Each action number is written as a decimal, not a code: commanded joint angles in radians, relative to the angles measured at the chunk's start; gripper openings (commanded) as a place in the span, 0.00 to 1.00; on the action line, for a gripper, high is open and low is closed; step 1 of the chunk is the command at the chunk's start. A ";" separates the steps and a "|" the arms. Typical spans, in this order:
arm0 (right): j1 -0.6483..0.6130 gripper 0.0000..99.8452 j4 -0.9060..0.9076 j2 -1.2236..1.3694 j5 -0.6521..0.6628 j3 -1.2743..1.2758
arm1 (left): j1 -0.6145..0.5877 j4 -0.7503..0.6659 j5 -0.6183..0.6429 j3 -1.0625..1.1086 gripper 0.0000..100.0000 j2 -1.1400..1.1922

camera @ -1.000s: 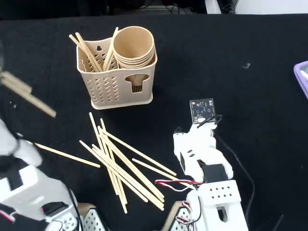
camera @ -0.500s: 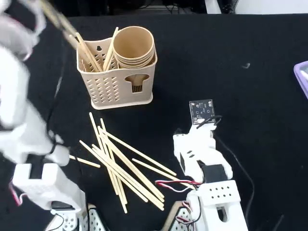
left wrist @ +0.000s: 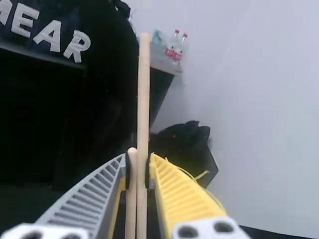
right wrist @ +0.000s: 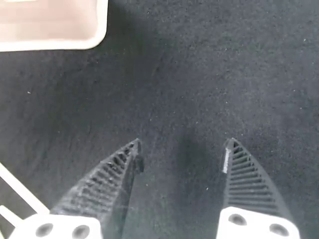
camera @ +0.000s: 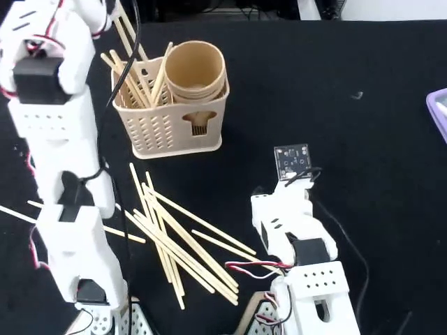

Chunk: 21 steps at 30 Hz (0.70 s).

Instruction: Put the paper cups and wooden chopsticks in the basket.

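Progress: cups (camera: pixel 197 68) stacked inside basket (camera: pixel 171 129), several chopsticks (camera: pixel 126 73) in it too | left gripper (left wrist: pixel 138 158) clenched on sticks (left wrist: pixel 143 89) above basket | right gripper (right wrist: pixel 182 152) spread wide, empty, near basket | left to do: loose pile (camera: pixel 178 241) on table near basket.

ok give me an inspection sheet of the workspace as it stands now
surface: black cloth, loose wooden chopsticks scattered near the arms' bases
job's things: basket holds stacked paper cups and leaning chopsticks
clutter: purple object at the table's edge
pincers: left pincer shut on a pair of chopsticks; right pincer open over bare cloth
cables: red and white wires at the right arm's base
surroundings: white wall behind
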 commanded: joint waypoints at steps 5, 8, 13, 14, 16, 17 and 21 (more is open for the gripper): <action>-0.015 0.26 -0.018 -0.027 0.003 -0.016 | 0.001 -0.037 -0.015 -0.015 0.03 0.052; -0.015 0.26 -0.018 -0.027 0.003 -0.016 | -0.022 -0.043 -0.015 -0.015 0.03 0.054; -0.015 0.26 -0.018 -0.027 0.003 -0.016 | -0.030 -0.043 -0.015 -0.016 0.03 0.043; -0.015 0.26 -0.018 -0.027 0.003 -0.016 | -0.030 -0.051 -0.015 -0.016 0.03 0.041; -0.015 0.26 -0.018 -0.027 0.003 -0.016 | -0.031 -0.075 -0.015 -0.044 0.03 0.041; -0.015 0.26 -0.018 -0.027 0.003 -0.016 | -0.033 -0.084 -0.015 -0.070 0.03 0.041; -0.015 0.26 -0.018 -0.027 0.003 -0.016 | -0.044 -0.126 -0.008 -0.171 0.03 0.054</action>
